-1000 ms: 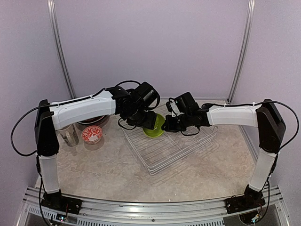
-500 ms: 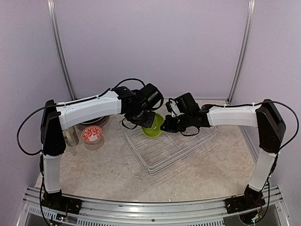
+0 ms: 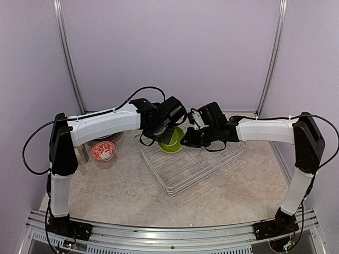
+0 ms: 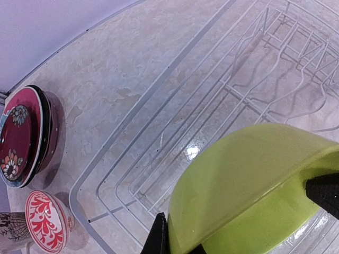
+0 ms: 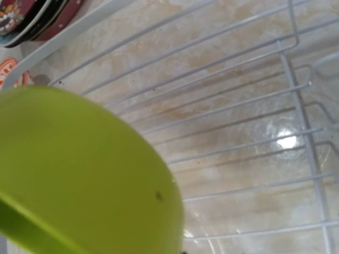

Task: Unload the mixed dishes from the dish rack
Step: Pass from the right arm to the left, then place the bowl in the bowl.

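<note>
Lime-green bowl (image 3: pixel 172 146): it is up off the wires over the far left corner of the dish rack (image 3: pixel 197 170), tipped on its side, between your two grippers. The rack is a white wire basket lying at an angle on the marbled table (image 3: pixel 122 188), and no other dish shows inside it.

Your left gripper (image 3: pixel 168 136) reaches over the rack's far left corner and is clamped on the bowl. In the left wrist view one black finger (image 4: pixel 158 236) sits against the rim at the lower left, the other shows at the right edge, and the bowl (image 4: pixel 249 185) fills the space between them.

Your right gripper (image 3: pixel 188 139) comes in over the far side of the rack and is opening beside the bowl's right edge. In the right wrist view the bowl (image 5: pixel 79 174) fills the lower left, with bare rack wires (image 5: pixel 238 121) beneath. Its fingers are hidden there.

Left of the rack, outside it on the table, stand a stack of plates (image 4: pixel 21 138) with a dark red flowered one on top, a small white-and-red bowl (image 4: pixel 46 222) and a patterned mug (image 4: pixel 11 234). All three are well apart from the rack.
</note>
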Motion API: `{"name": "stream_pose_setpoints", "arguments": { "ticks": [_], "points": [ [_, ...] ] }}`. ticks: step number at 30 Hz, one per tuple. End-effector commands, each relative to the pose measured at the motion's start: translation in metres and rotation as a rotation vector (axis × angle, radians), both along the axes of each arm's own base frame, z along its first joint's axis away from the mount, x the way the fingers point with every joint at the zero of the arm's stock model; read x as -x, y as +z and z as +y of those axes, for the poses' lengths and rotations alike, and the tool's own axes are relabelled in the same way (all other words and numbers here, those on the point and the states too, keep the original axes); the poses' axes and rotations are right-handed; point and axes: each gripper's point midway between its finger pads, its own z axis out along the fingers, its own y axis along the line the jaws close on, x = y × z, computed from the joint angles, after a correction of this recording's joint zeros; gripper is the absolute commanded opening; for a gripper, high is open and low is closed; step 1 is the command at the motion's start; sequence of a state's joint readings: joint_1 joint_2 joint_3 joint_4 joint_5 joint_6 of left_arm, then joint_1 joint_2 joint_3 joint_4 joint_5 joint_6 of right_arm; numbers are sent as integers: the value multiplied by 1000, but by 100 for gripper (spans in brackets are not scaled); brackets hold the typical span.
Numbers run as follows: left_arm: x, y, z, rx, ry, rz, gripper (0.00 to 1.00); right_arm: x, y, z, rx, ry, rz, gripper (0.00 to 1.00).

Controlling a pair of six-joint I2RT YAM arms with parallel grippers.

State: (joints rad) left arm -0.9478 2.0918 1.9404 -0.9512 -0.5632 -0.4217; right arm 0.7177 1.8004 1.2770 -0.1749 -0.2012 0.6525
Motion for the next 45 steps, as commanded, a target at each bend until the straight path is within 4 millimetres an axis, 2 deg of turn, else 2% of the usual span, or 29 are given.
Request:
{"name": "stream_pose_setpoints", "arguments": {
  "ticks": [1, 7, 10, 13, 21, 25, 27, 32, 34, 38, 45],
  "points": [
    [5, 19, -9, 60, -14, -10, 0, -3, 38, 2, -68, 15, -91, 15],
    [3, 25, -2, 90, 6, -1, 0, -1, 67, 0, -79, 43, -176, 45],
    [2, 27, 4, 117, 25, 9, 0, 0, 85, -6, -84, 39, -232, 55],
    [-1, 34, 12, 152, 47, 14, 0, 1, 102, -14, -78, 24, -290, 63],
    [-2, 59, 48, 338, 139, 44, 0, 3, 131, -44, -43, -61, -415, 73],
    [-2, 77, 84, 481, 227, 51, 0, 4, 134, -52, -36, -81, -435, 77],
    [-4, 79, 104, 547, 283, 59, 0, 5, 132, -53, -33, -80, -432, 78],
    [-7, 80, 173, 684, 488, 56, 0, 4, 127, -52, -32, -79, -421, 79],
    [-6, 70, 199, 707, 577, 69, 0, 4, 127, -52, -35, -77, -420, 80],
    [3, 47, 235, 740, 700, 108, 0, 4, 127, -53, -34, -84, -421, 82],
    [13, 16, 276, 728, 840, 151, 0, 2, 125, -51, -36, -80, -419, 86]
  ]
}}
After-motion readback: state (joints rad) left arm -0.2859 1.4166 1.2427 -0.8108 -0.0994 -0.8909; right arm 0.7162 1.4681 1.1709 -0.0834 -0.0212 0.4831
